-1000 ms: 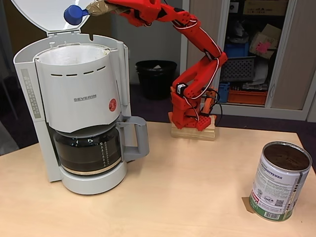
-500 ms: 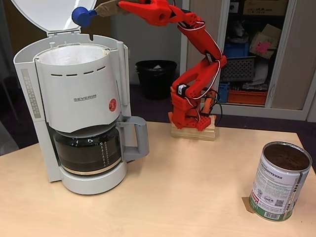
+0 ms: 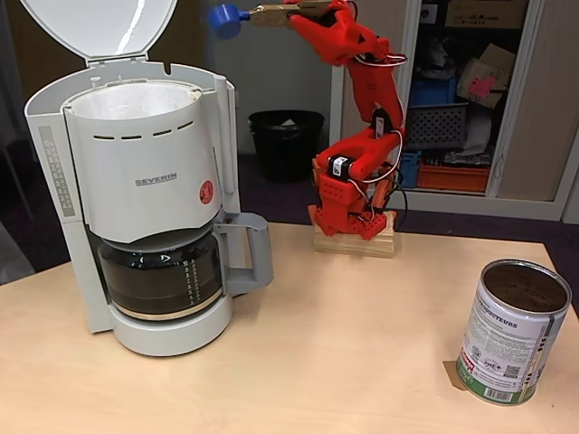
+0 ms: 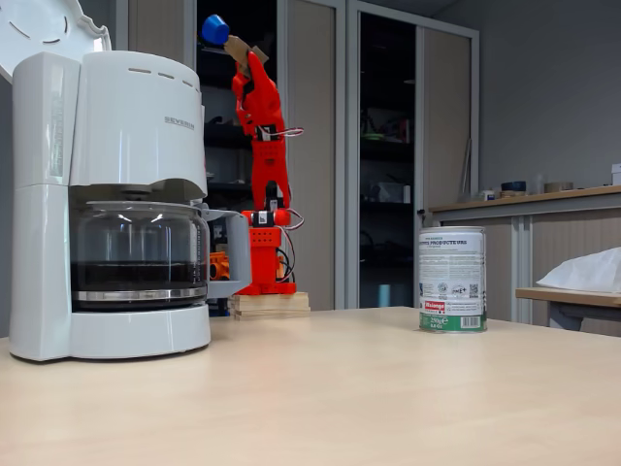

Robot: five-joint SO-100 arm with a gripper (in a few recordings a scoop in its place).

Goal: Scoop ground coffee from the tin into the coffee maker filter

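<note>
My red gripper (image 3: 294,11) is raised high, to the right of the coffee maker's open lid (image 3: 99,27). It is shut on the tape-wrapped handle of a blue scoop (image 3: 223,18), whose bowl points left, right of and above the basket. The coffee maker filter (image 3: 136,93) is white paper lining the pale-grey SEVERIN basket (image 3: 136,163). The tin (image 3: 511,330) stands open at the front right of the table, with dark ground coffee (image 3: 529,291) inside. In the side-on fixed view the scoop (image 4: 214,29) and gripper (image 4: 245,56) sit above the upright arm, the tin (image 4: 452,280) far to the right.
A glass carafe (image 3: 163,271) with a grey handle sits under the basket. The arm's base stands on a wooden block (image 3: 355,242) at the table's back edge. A black bin (image 3: 285,140) and cluttered shelves (image 3: 452,90) lie behind. Bare tabletop (image 3: 344,344) spans between machine and tin.
The arm has swung the scoop to the right, from over the filter basket to a spot clear of the lid, and has folded more upright.
</note>
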